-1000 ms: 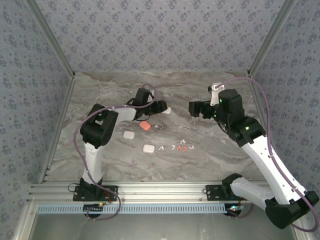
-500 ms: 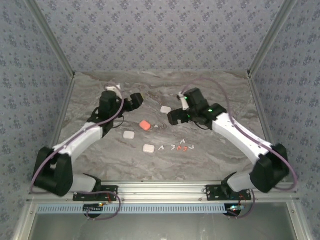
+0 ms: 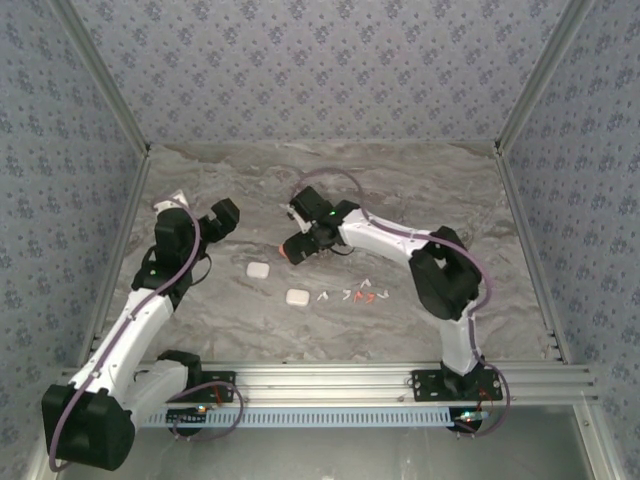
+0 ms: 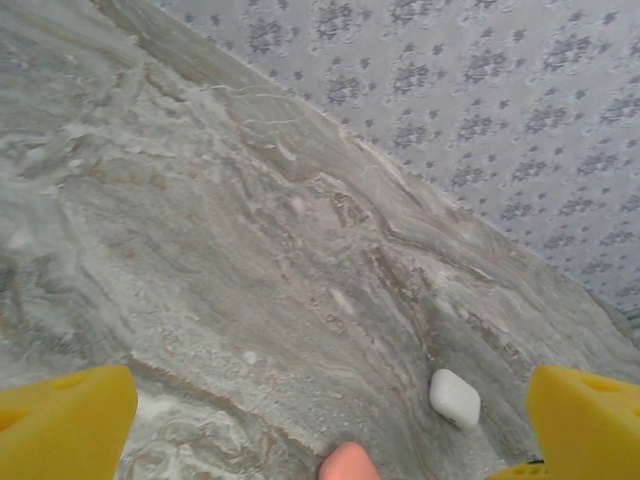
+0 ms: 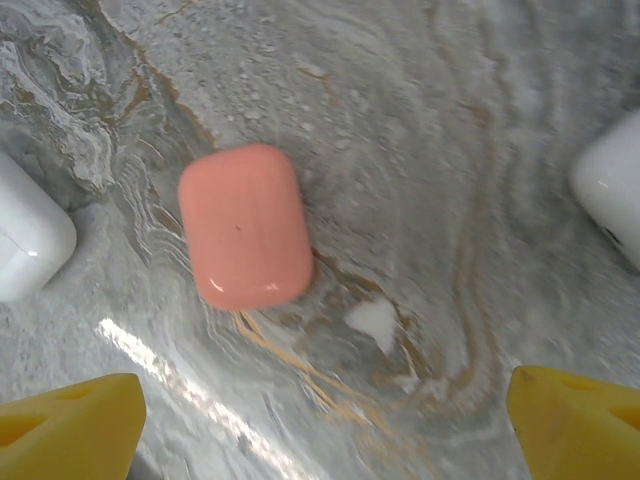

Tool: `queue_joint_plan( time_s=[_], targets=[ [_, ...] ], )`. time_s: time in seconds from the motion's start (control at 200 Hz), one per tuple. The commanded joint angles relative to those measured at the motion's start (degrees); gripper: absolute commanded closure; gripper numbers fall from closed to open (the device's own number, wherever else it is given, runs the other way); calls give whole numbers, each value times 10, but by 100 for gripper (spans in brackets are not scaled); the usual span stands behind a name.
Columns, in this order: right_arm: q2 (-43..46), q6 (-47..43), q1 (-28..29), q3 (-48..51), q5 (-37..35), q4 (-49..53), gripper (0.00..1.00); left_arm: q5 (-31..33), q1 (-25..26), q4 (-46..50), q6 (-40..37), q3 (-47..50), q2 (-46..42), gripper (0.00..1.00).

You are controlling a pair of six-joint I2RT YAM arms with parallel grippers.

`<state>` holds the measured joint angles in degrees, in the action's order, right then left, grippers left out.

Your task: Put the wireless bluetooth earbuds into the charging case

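The right arm bends across; the right claw [image 3: 298,246] hangs wide open over the rounded pink plastic case [image 5: 245,225]. The left claw [image 3: 226,214] is stretched forward, open, empty.

Cases counted overhead: three. One pink case [image 5: 245,225] and two white cases [image 3: 259,269]. The right wrist view agrees, showing one pink case with a white one at either edge.

Earbuds [image 3: 347,294]: a loose row of about six, mostly white, including two red earbuds [image 3: 370,297]. They are too small for a firm count.

One small white piece [image 5: 375,318] lies just beside the pink case.
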<state>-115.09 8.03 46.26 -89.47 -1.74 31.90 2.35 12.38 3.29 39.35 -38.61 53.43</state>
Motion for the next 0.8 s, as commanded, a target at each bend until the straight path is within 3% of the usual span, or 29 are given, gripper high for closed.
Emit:
queue_joint_plan(
  time_s=[0.0, 0.795],
  targets=[
    [-35, -20, 13, -50, -23, 38, 5, 15, -5, 28, 7, 6, -6, 1],
    [-168, -50, 36, -154, -38, 78, 38, 12, -16, 24, 9, 19, 1, 1]
  ],
)
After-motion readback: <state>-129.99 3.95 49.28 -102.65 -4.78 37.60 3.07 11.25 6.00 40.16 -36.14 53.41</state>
